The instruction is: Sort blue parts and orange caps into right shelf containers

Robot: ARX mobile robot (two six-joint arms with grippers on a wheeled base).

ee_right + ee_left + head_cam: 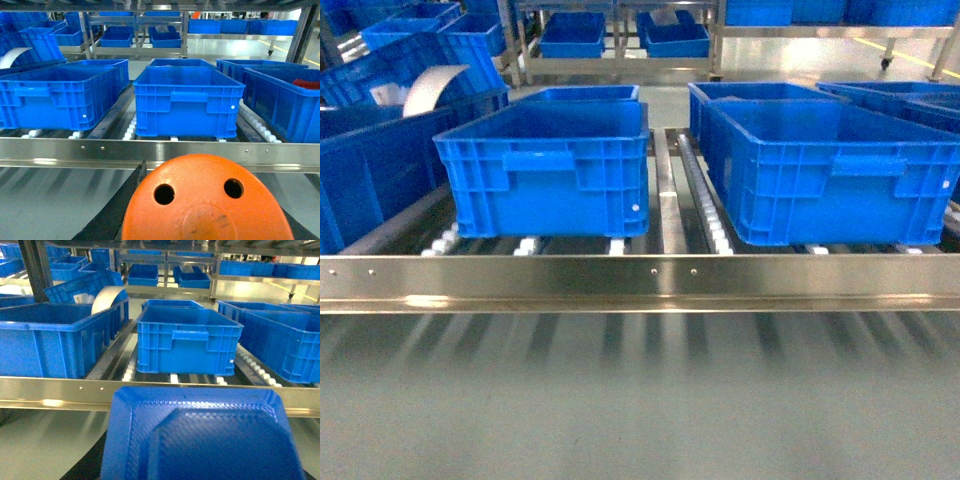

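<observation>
Left to right: my left claw carries one blue part (202, 435), my right one orange cap (207, 200) with two holes — fingers hidden, closure not discernible. Two front blue crates (545, 165) (830, 170) sit on the shelf rollers behind the steel rail (640, 280). No legible writing.

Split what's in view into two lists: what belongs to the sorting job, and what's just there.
Job:
blue part, in the left wrist view
orange cap, in the right wrist view
front crates

Just there:
white roll
steel rail
far shelf bins
</observation>
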